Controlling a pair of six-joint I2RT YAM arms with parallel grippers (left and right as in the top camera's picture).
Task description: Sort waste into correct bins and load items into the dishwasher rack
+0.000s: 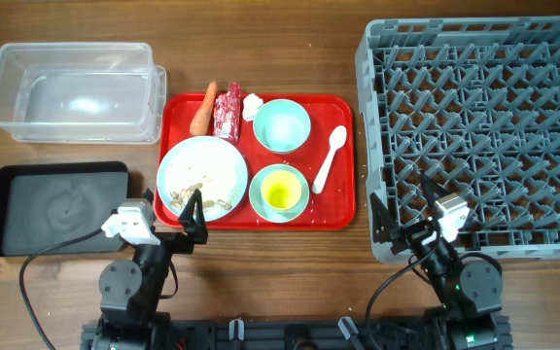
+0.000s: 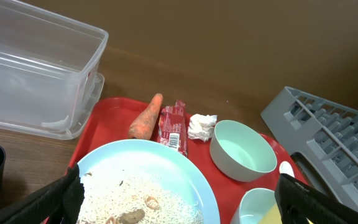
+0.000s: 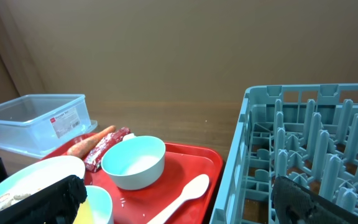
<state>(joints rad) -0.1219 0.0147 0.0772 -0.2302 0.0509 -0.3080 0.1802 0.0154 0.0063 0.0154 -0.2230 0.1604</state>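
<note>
On the red serving tray (image 1: 350,209), an orange carrot (image 1: 203,108), a red crinkled wrapper (image 1: 227,111) and a crumpled white tissue (image 1: 252,106) are lined up along the far edge. Beige food scraps (image 1: 209,197) are scattered over the pale blue plate (image 1: 202,165). One mint bowl (image 1: 281,125) is seen bare inside; the yellow cup (image 1: 281,194) is nested in the other bowl (image 1: 259,183). The white spoon (image 1: 330,158) is laid near the tray's right edge. The clear tub (image 1: 71,92) and black tray (image 1: 56,209) are placed to the tray's left, the grey rack (image 1: 484,136) to its right. The left gripper (image 2: 179,193) and right gripper (image 3: 179,190) are held spread wide, nothing grasped.
</note>
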